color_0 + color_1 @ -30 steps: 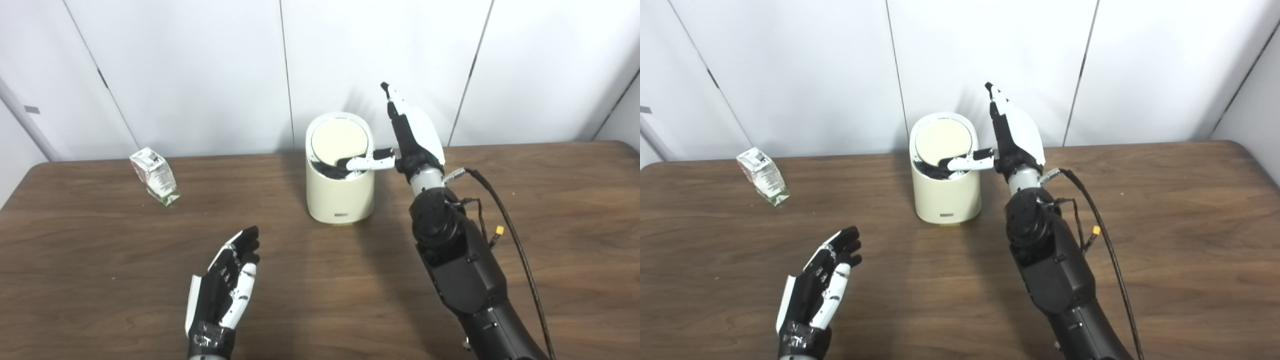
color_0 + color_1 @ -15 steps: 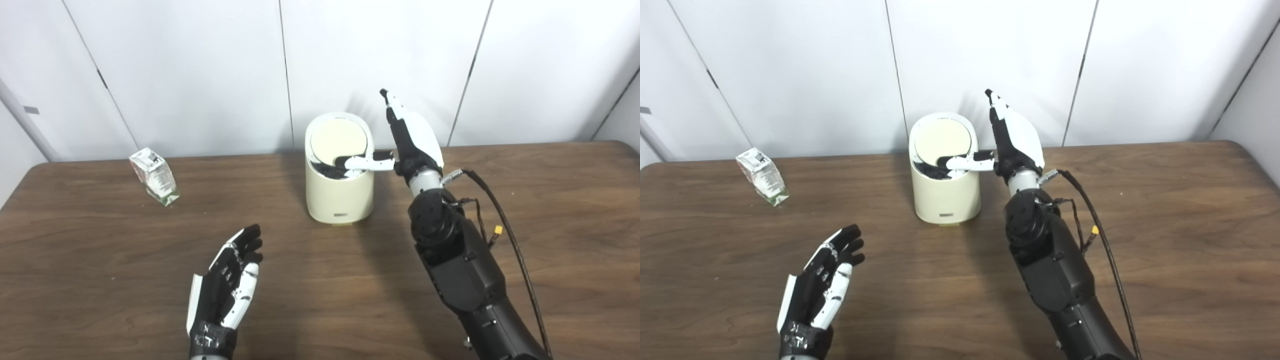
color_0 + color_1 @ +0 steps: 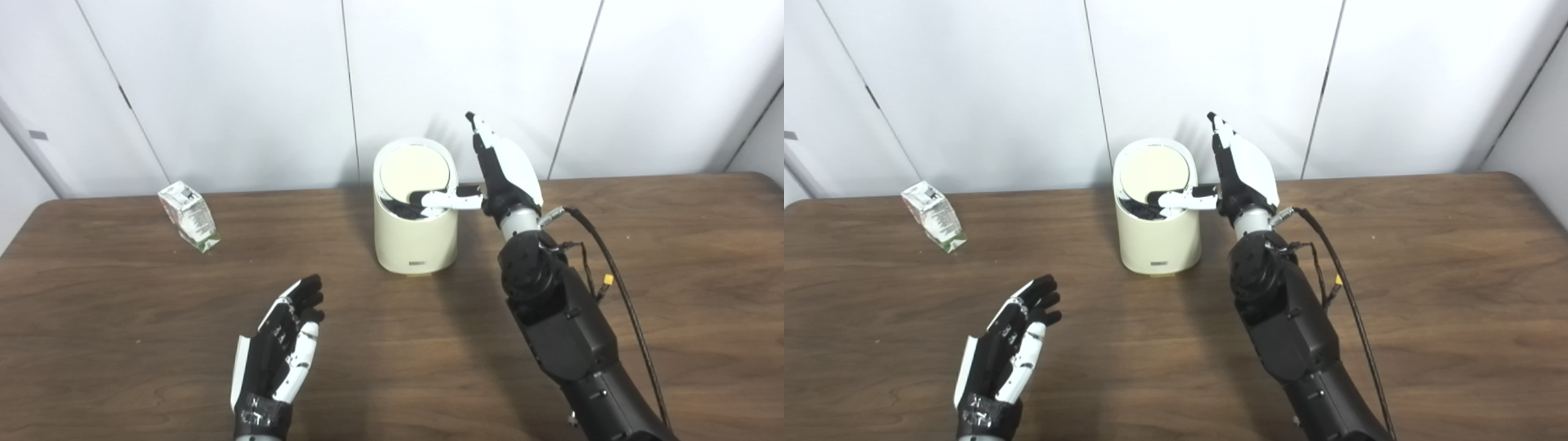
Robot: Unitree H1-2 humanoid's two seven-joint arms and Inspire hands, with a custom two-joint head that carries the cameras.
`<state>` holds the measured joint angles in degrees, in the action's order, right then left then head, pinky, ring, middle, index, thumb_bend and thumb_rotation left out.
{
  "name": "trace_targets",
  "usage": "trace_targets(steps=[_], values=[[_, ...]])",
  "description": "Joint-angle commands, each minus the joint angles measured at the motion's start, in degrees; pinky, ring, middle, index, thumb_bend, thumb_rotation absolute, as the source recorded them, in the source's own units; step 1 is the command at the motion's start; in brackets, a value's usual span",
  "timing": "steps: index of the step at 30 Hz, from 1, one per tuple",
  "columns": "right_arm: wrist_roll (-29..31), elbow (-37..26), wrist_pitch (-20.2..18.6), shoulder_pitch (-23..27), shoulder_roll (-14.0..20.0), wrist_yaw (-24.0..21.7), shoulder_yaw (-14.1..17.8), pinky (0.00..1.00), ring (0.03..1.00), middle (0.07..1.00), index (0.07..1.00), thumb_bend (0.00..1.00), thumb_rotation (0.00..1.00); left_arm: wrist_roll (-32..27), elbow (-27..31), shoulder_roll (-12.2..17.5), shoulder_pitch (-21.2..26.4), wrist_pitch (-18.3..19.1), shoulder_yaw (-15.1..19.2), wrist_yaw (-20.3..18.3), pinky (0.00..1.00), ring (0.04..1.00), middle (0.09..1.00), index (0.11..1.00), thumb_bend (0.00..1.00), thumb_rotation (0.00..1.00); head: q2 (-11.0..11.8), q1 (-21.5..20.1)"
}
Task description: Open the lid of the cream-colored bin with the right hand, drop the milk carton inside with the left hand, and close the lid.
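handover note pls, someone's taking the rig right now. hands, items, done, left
Right robot hand: open, beside the bin, thumb reaching over its rim under the lid, which is tilted up.
Left robot hand: open, empty, above the table.
Milk carton: on the table at far left, leaning, untouched.
Done: lid lifted open.
Left: pick up the carton, drop it in, close the lid.

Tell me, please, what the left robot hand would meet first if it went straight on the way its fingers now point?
Probably nothing soon: the left robot hand points up and slightly right over bare table, passing left of the cream-colored bin, though depth is unclear.
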<state>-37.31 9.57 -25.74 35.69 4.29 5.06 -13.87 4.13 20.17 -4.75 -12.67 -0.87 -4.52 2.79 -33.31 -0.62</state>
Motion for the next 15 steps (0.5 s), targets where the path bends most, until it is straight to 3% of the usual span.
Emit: trace_targets(steps=[1, 9, 15], values=[[-1.7, 0.68, -0.96, 2.02, 0.06, -0.44, -0.23, 0.99, 1.0, 1.0, 1.0, 0.83, 0.39, 0.06, 1.27, -0.93, -1.28, -1.65, -0.33, 0.39, 0.81, 0.845, 0.853, 0.837, 0.16, 0.49, -0.06, -0.07], [-4.22, 3.63, -1.17, 3.25, -2.99, -2.87, 4.52, 0.99, 1.0, 1.0, 1.0, 0.86, 0.21, 0.04, 1.45, -1.06, -1.43, -1.65, -0.67, 0.47, 0.81, 0.85, 0.855, 0.836, 0.17, 0.49, -0.22, 0.26], [-6.4, 3.92, -1.16, 3.17, -4.01, -4.2, 5.52, 0.99, 1.0, 1.0, 1.0, 0.9, 0.11, 0.04, 1.75, -0.97, -1.46, -1.46, -0.7, 0.52, 0.81, 0.848, 0.855, 0.837, 0.17, 0.49, -0.44, 0.15]])
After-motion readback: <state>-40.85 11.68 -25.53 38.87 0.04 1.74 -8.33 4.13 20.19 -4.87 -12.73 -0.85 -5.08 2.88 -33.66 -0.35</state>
